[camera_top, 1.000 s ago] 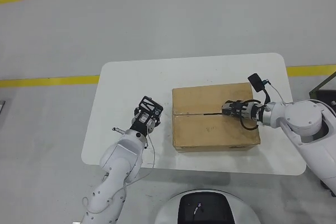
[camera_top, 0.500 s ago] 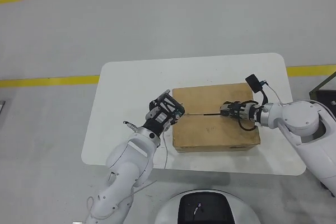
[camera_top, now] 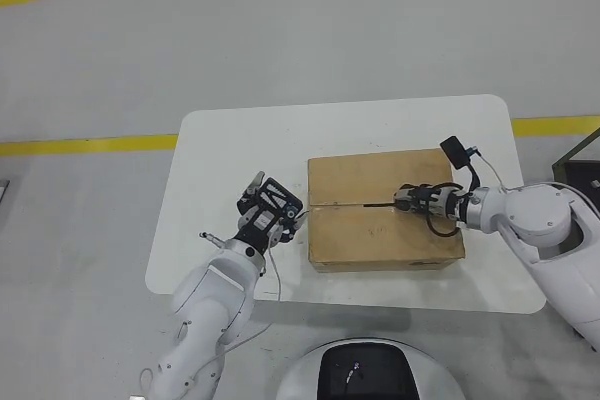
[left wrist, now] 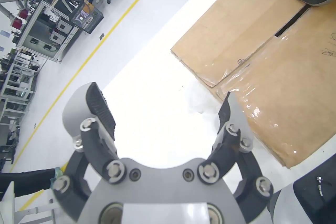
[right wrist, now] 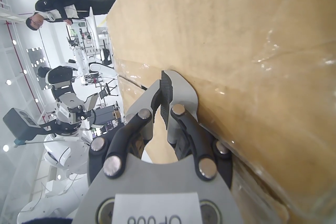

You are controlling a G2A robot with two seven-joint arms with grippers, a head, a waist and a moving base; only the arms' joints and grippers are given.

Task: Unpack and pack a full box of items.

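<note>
A closed brown cardboard box lies on the white table, taped along its edges, with a dark seam between its top flaps. My left gripper hovers open just off the box's left side, holding nothing; in its wrist view the gripper has the box corner beside one finger. My right gripper rests shut on top of the box at the seam's right end. Its wrist view shows the gripper with fingers pressed together against the cardboard.
The table's left half and far edge are bare white surface. A yellow floor line runs behind the table. A dark green frame stands off the table's right side.
My left gripper swung in to the box's left edge half a second ago and has now pulled back left, off the box. The right gripper has stayed at the seam.
</note>
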